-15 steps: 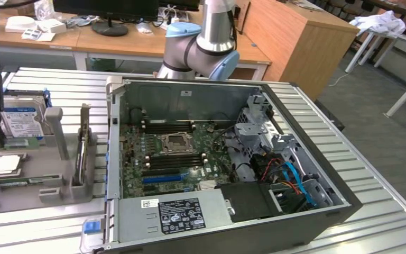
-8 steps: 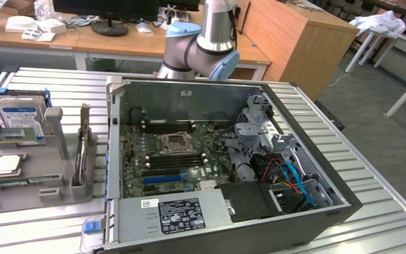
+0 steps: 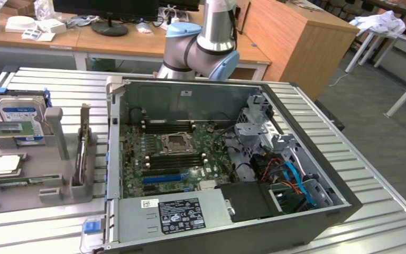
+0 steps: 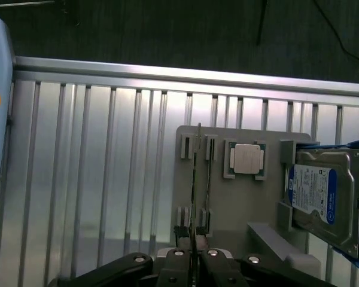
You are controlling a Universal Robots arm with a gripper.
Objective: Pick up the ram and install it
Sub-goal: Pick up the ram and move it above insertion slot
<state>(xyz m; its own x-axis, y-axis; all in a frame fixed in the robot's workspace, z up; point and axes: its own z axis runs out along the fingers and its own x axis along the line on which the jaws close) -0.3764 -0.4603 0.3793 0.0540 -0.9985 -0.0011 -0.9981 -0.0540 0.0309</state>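
Note:
One ram stick stands on edge in the slots of a grey holder tray (image 4: pixel 227 203) and another is in my gripper; one ram (image 4: pixel 195 173) shows as a thin line, with a second (image 4: pixel 208 179) beside it. In the exterior view another card (image 3: pixel 83 145) stands upright at the tray's right end, left of the open computer case (image 3: pixel 217 159). My gripper (image 4: pixel 192 239) hovers well above the tray. Its fingertips (image 4: pixel 180 232) are closed on a ram stick. Dark memory slots (image 3: pixel 167 127) flank the CPU socket on the motherboard.
The tray also holds a loose CPU (image 4: pixel 246 159) and a silver-and-blue hard drive (image 4: pixel 320 197). Everything rests on a slatted metal table (image 4: pixel 107 179). The arm's base (image 3: pixel 199 45) rises behind the case. Inside the case are a drive cage, cables (image 3: pixel 287 174) and a power supply (image 3: pixel 178 214).

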